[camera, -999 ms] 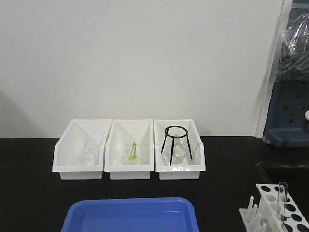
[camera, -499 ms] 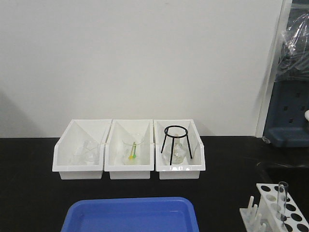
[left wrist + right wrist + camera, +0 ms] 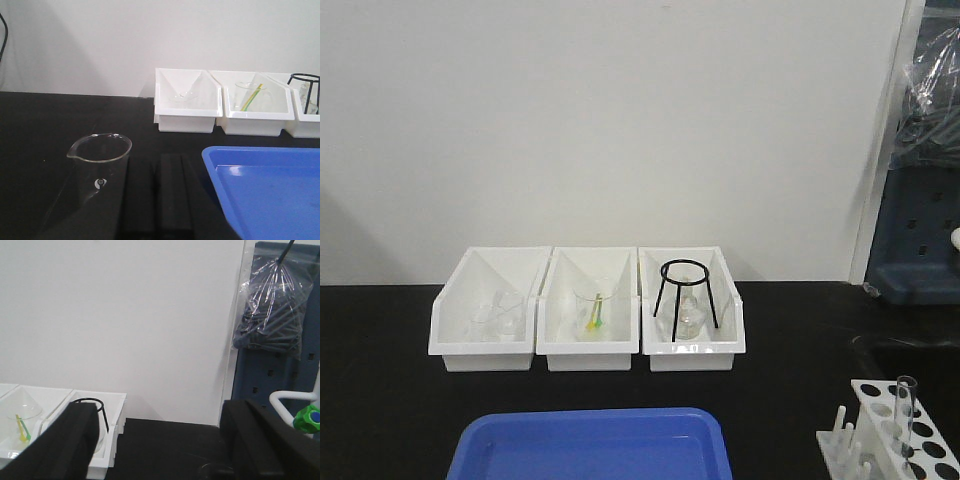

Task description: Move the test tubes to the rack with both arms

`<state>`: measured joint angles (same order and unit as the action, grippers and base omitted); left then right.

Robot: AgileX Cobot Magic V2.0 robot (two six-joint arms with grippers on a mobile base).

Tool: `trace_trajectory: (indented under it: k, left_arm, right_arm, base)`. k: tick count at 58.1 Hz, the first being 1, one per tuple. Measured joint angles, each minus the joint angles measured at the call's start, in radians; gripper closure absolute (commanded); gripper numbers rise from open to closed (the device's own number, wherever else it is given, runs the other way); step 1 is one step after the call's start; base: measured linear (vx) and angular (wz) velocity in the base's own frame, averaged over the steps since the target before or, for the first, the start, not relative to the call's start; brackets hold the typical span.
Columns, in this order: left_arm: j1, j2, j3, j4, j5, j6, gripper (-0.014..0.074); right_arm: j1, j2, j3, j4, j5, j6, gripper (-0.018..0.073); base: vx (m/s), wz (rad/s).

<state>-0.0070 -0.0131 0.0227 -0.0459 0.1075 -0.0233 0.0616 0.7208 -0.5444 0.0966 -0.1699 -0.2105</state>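
One test tube point(image 3: 906, 397) stands in rack point(image 3: 895, 437). Right gripper point(image 3: 157, 440) wide open, empty; left gripper point(image 3: 157, 197) closed, empty. Next: locate another tube.

Black bench point(image 3: 380, 400) carries bins point(image 3: 588, 345), tray point(image 3: 590, 445), rack point(image 3: 895, 445), beaker point(image 3: 100, 170).

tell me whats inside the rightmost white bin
A black wire tripod stands in the rightmost bin, with a clear conical flask under its ring. The bin's front lip hides the bases of both.
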Motion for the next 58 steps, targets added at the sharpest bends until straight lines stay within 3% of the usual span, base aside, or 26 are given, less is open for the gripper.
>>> trace_trajectory:
  k: [12, 32, 48, 58]
  left_arm:
    - [0.000, 0.000, 0.000, 0.000, 0.000, 0.000, 0.0601]
    - [0.000, 0.000, 0.000, 0.000, 0.000, 0.000, 0.0601]
    - [0.000, 0.000, 0.001, 0.000, 0.001, 0.000, 0.0601]
    - [0.000, 0.000, 0.002, 0.000, 0.001, 0.000, 0.0601]
  right_arm:
    - [0.000, -0.196, 0.208, -0.058, -0.018, 0.023, 0.0136]
    - [0.000, -0.659, 0.535, -0.079, 0.092, 0.042, 0.0575]
    - [0.000, -0.729, 0.575, -0.135, 0.249, 0.127, 0.0571]
    - [0.000, -0.729, 0.575, -0.135, 0.269, 0.143, 0.0571]
  base:
    - [0.00, 0.00]
    - [0.00, 0.00]
    - [0.00, 0.00]
    - [0.00, 0.00]
